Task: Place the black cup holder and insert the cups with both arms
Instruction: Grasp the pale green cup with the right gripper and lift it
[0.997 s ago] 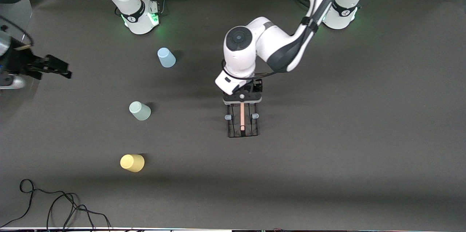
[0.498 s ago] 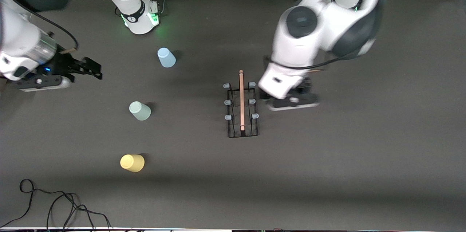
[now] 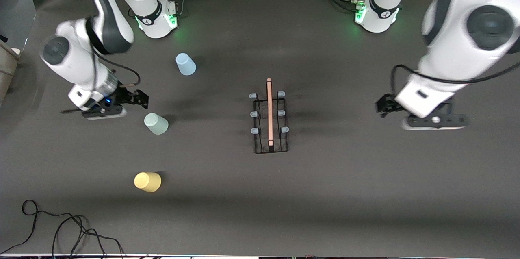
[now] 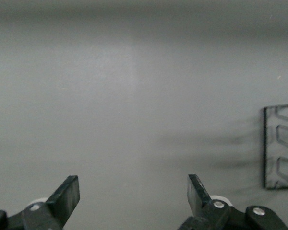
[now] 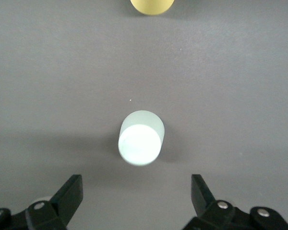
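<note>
While no writing can be read on any item, the right end effector (image 3: 140, 99) hangs wide and empty just beside the pale green plastic cup (image 3: 156, 123), and the left end effector (image 3: 386, 106) hangs wide over bare dark bench (image 3: 365, 190). 3 cups stand apart: green, light blue cup (image 3: 185, 64), yellow cup (image 3: 148, 181). 1 thin black wire cup holder (image 3: 270, 122) with 6 blue-tipped pegs stands mid-bench.

no readable text, label or number on any cup, the rack or either arm
</note>
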Controlling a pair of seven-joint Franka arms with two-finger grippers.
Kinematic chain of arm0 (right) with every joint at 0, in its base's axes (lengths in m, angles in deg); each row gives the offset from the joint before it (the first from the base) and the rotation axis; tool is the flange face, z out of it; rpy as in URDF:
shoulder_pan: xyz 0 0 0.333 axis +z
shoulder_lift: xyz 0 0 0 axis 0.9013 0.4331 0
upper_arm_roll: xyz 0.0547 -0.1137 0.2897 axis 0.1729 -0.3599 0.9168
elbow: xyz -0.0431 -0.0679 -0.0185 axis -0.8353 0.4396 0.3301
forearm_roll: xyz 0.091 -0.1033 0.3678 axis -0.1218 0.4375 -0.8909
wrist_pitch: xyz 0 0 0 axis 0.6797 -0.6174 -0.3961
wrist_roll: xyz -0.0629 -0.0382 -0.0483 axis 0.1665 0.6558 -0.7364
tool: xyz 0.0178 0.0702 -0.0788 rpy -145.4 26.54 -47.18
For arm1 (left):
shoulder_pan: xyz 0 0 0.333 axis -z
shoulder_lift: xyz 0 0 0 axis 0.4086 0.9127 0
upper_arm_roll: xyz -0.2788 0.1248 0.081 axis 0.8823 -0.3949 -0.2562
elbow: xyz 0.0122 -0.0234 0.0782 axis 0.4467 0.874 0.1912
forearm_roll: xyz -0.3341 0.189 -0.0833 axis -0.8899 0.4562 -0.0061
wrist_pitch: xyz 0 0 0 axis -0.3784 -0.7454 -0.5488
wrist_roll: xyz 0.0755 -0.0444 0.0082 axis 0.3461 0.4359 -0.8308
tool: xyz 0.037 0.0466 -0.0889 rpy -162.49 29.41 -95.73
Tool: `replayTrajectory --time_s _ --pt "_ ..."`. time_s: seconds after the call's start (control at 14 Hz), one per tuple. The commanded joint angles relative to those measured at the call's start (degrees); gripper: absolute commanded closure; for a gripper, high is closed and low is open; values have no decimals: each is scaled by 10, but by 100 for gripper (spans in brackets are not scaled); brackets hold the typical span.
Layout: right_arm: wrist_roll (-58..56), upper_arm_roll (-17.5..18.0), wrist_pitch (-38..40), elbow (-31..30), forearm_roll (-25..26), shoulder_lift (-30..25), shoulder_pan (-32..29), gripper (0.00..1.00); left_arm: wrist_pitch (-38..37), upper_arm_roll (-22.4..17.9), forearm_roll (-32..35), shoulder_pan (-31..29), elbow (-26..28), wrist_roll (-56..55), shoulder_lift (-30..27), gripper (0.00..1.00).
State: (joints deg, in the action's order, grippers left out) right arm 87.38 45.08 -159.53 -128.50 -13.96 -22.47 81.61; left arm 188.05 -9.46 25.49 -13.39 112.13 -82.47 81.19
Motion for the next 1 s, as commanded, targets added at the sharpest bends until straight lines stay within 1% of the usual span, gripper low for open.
replayTrajectory --time_s 0.0,0.14,0.36,0.43,0.5,0.57,0.64,0.71,0.85,0.93 --pt "1 -4 -80 -7 7 66 15 0 -10 5 -13 -44 79 86 -76 0" --pt "1 -4 -129 -24 7 89 15 0 -11 5 -13 -79 109 131 -107 0" --pt "1 -4 -162 -27 7 122 14 0 -9 4 -13 -96 123 141 -136 0" --pt "2 -4 -168 -27 7 126 14 5 -8 3 -13 -97 122 141 -143 0" --pt "1 -4 -167 -27 7 126 14 41 -12 3 -13 -97 121 142 -147 0" --pt "1 -5 -162 -26 7 123 14 71 -12 3 -13 -98 122 144 -151 0" --pt "2 -4 -155 -26 7 118 14 77 -12 3 -13 -98 121 147 -152 0" --pt "5 -5 -136 -24 7 99 14 79 -13 -4 -14 -98 119 156 -152 0" --pt "9 -5 -71 -13 6 43 15 81 -23 -8 -16 -98 115 165 -153 0" --pt "10 -5 -22 2 6 8 15 84 -24 -8 -16 -98 114 165 -153 0"
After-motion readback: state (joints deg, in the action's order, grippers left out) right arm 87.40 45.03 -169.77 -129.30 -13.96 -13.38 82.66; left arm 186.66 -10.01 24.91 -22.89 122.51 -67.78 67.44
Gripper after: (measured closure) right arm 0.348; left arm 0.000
